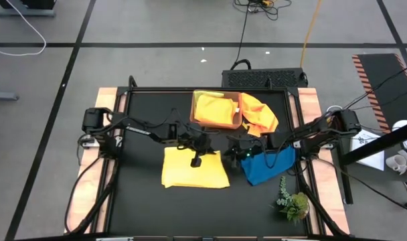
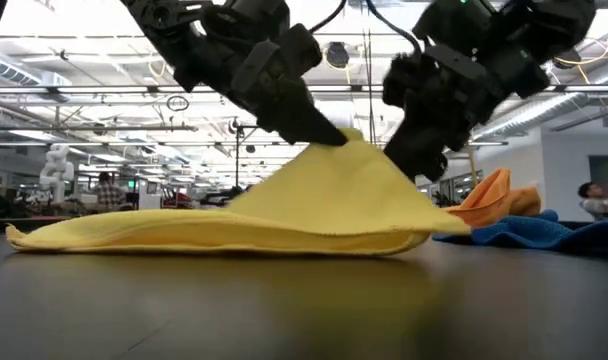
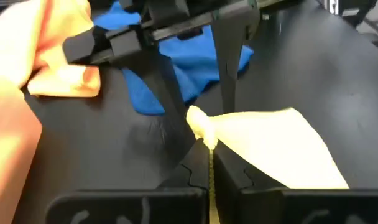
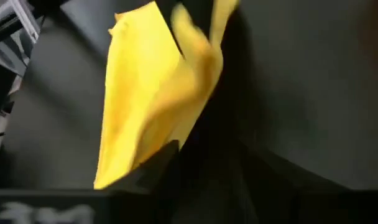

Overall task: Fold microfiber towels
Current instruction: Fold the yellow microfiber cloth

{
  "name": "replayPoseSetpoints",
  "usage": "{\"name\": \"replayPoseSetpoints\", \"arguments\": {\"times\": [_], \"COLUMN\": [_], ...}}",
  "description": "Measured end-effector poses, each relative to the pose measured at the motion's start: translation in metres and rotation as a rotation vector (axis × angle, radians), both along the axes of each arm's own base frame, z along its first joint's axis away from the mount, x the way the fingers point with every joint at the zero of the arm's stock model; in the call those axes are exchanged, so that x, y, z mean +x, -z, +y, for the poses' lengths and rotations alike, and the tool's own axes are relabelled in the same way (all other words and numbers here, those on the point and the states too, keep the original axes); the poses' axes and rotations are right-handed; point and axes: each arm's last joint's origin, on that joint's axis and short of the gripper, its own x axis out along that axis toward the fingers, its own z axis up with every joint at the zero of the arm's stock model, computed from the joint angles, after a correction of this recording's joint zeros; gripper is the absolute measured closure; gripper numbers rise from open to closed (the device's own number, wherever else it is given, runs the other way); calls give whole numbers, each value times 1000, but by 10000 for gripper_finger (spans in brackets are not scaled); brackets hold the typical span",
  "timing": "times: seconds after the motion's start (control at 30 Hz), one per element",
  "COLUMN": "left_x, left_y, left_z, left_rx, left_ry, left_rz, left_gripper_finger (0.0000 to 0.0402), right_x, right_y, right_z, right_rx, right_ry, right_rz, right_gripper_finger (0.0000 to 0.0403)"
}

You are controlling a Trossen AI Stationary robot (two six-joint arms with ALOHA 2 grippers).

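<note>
A yellow towel (image 1: 195,171) lies on the black table, with one point drawn up into a tent (image 2: 334,175). My left gripper (image 1: 198,158) reaches in from the table's left and is shut on that raised point. My right gripper (image 1: 241,152) reaches in from the right and is open, its fingers (image 3: 229,68) standing a little to the right of the raised point. A blue towel (image 1: 267,166) lies crumpled under the right arm. An orange towel (image 1: 258,114) hangs over the right rim of the brown tray (image 1: 238,122), and another yellow-orange towel (image 1: 213,109) lies in the tray. My left gripper pinches a bunched point of the yellow towel (image 3: 203,132) between its two fingers; corner or fold, I cannot tell. The fingers slant down from the table's left. The cloth slopes down from the fingers and its wide lower part (image 2: 184,235) lies on the table. My right gripper is open beside that point; whether a finger touches the cloth I cannot tell.
A small green plant sprig (image 1: 294,202) lies near the table's front right corner. The tray stands at the far middle. Bare black tabletop (image 1: 143,207) shows along the near side and at the left.
</note>
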Motion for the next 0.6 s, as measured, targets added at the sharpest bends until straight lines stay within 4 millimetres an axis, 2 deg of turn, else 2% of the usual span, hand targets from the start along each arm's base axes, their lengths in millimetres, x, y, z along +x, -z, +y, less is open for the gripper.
{"name": "replayPoseSetpoints", "arguments": {"times": [0.17,0.3,0.43,0.6], "left_x": [-7,-11,-13,-16], "left_y": [-10,-19,-27,-36], "left_z": [0,0,-1,-2], "left_rx": [46,79,100,108], "left_ry": [1,2,-1,-1], "left_rz": [11,-7,-36,-58], "left_gripper_finger": [398,399,400,400], "right_x": [-13,-21,-19,-7], "right_y": [11,13,18,26], "right_z": [4,4,4,5], "right_rx": [87,160,174,175], "right_ry": [20,24,39,44], "right_rz": [-142,-221,-206,-176], "right_gripper_finger": [148,95,69,66]}}
